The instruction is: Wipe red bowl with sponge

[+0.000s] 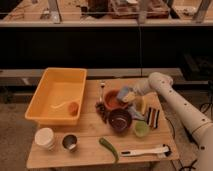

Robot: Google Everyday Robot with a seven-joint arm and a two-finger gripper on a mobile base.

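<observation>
The red bowl (111, 99) stands on the wooden table (90, 130), right of the yellow bin. My gripper (126, 94) reaches in from the right and sits at the bowl's right rim. It is shut on the sponge (128, 95), a small yellow and blue block held against the rim. The arm (165, 92) runs off to the lower right. Part of the bowl's right side is hidden behind the gripper.
A dark bowl (120, 120) stands just in front of the red bowl, with a light green bowl (141, 129), a pale yellow piece (141, 105) and a striped cloth (152, 116) to its right. The yellow bin (57, 92) is at the left. A white cup (45, 137), a metal cup (69, 142), a green pepper (109, 148) and a white brush (145, 150) lie along the front edge.
</observation>
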